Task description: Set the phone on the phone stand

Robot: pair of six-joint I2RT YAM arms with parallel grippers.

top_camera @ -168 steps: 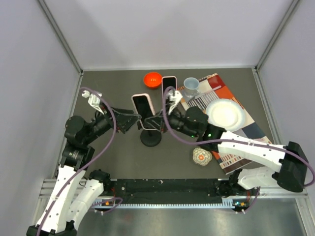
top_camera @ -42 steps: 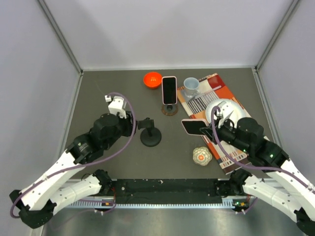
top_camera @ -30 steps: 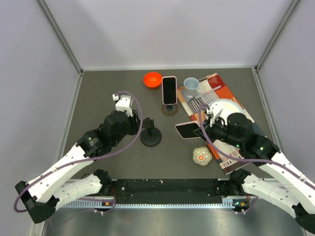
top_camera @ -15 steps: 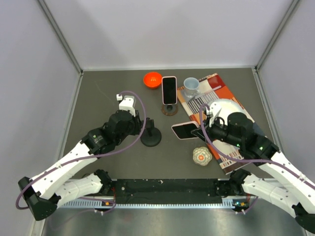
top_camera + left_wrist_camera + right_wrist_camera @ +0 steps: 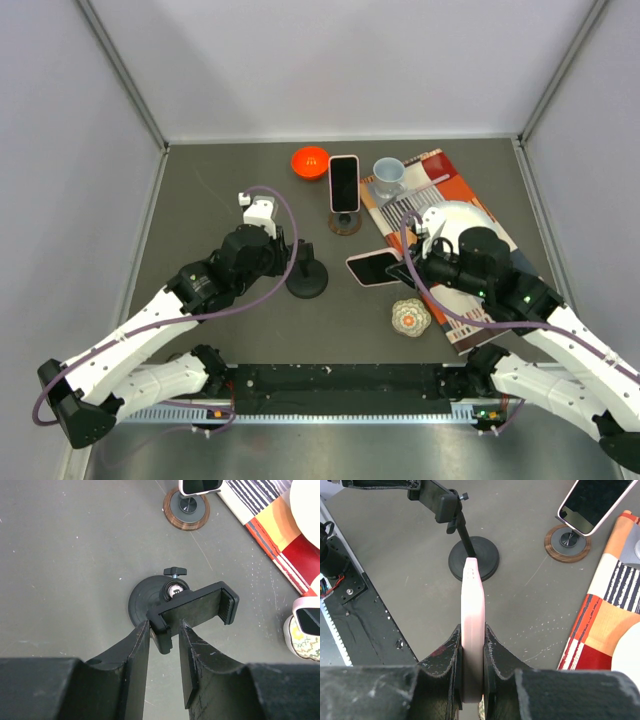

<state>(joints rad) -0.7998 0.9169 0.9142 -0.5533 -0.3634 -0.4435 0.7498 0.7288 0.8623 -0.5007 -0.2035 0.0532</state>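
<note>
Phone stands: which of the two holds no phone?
The black round-based stand, its clamp's end between the still open left fingers. The wood-rimmed stand farther back already carries a pink-cased phone.

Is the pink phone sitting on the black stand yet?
No, the right pincer grips the pink phone in the air, apart from the black stand.

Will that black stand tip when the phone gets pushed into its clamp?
Probably top-heavy: the clamp sits on a thin stem over a small round base, so it may tip. The left gripper closing on the clamp's end should steady it.
</note>
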